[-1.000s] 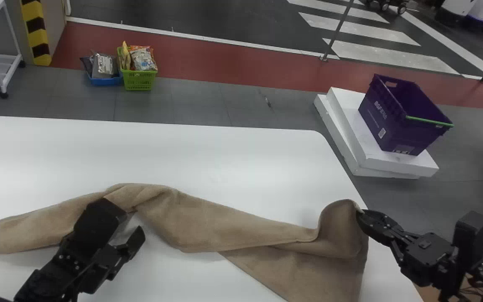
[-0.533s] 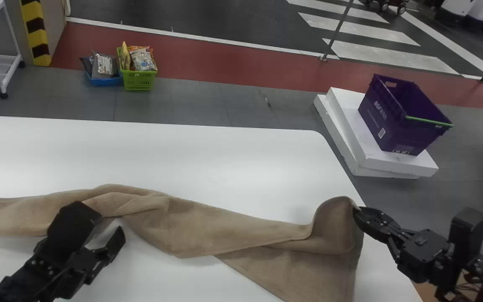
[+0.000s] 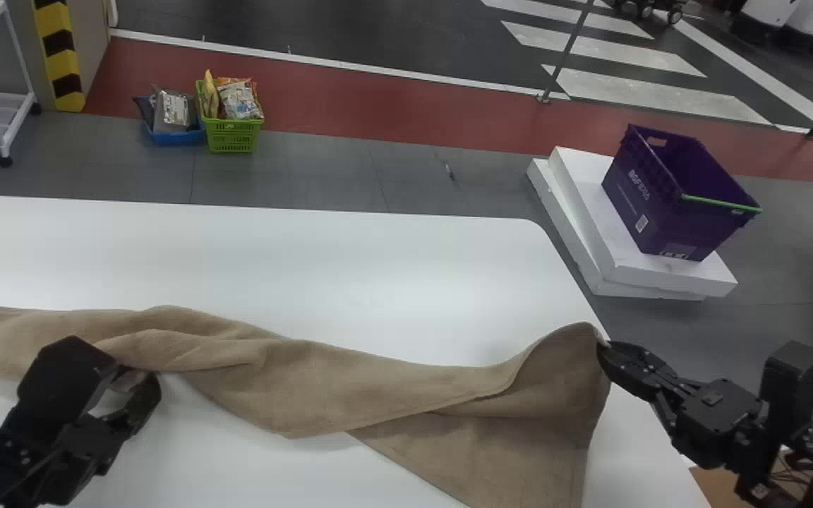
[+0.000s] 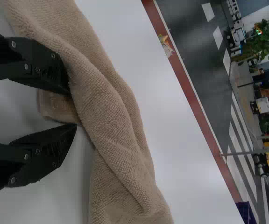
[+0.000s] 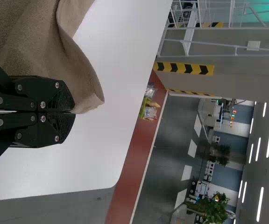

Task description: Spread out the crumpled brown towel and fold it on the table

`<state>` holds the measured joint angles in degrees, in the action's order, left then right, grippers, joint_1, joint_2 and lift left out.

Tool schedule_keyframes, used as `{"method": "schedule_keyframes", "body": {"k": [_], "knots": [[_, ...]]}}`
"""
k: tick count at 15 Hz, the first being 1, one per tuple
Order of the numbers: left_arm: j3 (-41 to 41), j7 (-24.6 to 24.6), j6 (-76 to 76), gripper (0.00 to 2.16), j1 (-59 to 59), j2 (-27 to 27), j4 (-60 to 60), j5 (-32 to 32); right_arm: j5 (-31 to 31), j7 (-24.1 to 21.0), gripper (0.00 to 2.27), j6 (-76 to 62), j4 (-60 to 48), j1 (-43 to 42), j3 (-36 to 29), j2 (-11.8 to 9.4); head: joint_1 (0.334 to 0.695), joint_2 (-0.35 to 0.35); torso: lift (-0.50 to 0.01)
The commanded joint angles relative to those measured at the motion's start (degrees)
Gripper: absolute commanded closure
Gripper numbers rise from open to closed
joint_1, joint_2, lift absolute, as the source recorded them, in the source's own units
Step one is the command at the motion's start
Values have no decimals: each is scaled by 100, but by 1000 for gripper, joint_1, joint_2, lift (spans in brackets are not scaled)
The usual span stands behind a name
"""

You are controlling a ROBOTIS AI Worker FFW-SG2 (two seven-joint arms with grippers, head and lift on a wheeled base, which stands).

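We have the towel (image 3: 350, 381) strung out across the near part of the counter (image 3: 272, 261), running from the left edge of the head view almost to the counter's right side, so it is no longer a ball, but we'd call the spreading only partly done. Its left stretch lies narrow and rumpled, with a twisted ridge along the middle; toward the right it widens into a broader panel, with a layer lapped over it. Our right claw (image 5: 74, 113) is clenched on a corner of the towel near the counter's right edge. Our left claw (image 4: 73, 110) is released, its two fingers parted and pointing at the bunched left stretch, the cloth right up against one of them. No neat fold shows, so we judge the folding hasn't properly begun. What's left, as we see it, is to get a grip on the left part, open out the twist, draw the edges apart until the cloth lies flat, then fold it. If we pulled only lengthwise, the ridge would likely tighten rather than open.
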<state>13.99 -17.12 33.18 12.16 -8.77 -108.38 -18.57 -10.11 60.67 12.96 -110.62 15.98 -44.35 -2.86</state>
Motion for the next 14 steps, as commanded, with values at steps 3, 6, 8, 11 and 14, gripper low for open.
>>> {"method": "schedule_keyframes", "body": {"k": [3,6,8,11,14], "knots": [[-124,-37,0,1382,102,-2,-227,-6,9,7,1949,19,-74,-7,32,5,695,-350,-127],[-265,-204,53,1561,199,7,-561,3,44,24,1949,54,-153,-7,14,14,695,-350,-127],[-406,-345,211,1561,340,-2,-1001,29,176,112,1949,247,-214,-16,-47,5,695,-350,-127],[-740,-811,1072,1558,419,7,-1721,29,264,200,1949,704,-425,-165,-197,5,695,-350,-127],[-1153,-1532,2356,1558,305,51,-2196,-68,299,490,1949,1636,-540,-736,-478,5,695,-350,-127]]}}
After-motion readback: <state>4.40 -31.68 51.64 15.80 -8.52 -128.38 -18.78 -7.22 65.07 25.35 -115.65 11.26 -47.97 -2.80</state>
